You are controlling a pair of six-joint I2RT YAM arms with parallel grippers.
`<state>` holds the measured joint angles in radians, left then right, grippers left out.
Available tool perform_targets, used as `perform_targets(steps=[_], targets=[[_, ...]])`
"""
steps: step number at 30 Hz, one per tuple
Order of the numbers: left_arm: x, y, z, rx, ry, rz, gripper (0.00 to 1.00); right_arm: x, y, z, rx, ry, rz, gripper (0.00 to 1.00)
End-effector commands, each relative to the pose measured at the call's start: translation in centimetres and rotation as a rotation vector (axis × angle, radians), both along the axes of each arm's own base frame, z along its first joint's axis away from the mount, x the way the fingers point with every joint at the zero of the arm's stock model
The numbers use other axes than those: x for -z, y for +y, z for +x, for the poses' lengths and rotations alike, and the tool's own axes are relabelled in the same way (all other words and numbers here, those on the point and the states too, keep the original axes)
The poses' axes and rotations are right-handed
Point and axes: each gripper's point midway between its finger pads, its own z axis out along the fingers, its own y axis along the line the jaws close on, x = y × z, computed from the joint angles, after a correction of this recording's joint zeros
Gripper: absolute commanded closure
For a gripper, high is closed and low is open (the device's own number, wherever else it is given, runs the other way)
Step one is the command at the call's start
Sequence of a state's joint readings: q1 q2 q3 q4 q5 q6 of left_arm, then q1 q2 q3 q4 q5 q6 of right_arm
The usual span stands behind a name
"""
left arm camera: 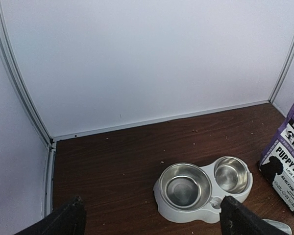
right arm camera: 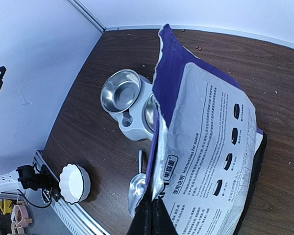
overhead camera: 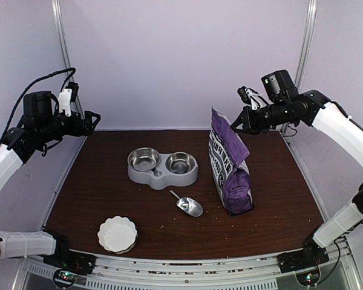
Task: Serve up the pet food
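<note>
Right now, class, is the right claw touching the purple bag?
Touching. The right wrist view shows the right claw shut, its fingers pinching the open edge of the purple bag with no gap between them.

Hidden and cropped items, all views.
The bag [right arm camera: 206,147] does not show its inside, so no pet food is seen. In the right wrist view it covers most of the feeder's [right arm camera: 130,128] second bowl and one side of the scoop [right arm camera: 136,188]. The left wrist view crops the bag at the right edge and leaves only a sliver of scoop. The specks [left arm camera: 162,161] on the table [left arm camera: 112,166] are too small to identify. The right gripper [right arm camera: 152,220] runs off the bottom edge.
</note>
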<state>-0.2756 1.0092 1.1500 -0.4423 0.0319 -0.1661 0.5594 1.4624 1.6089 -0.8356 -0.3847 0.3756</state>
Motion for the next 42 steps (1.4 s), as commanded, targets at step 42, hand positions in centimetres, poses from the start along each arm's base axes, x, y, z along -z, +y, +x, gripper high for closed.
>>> perform_targets(steps=[42], targets=[[6.5, -18.5, -10.6, 0.496, 0.351, -0.555, 0.05, 6.9, 18.4, -11.5, -0.185, 0.057, 0.271, 1.00]])
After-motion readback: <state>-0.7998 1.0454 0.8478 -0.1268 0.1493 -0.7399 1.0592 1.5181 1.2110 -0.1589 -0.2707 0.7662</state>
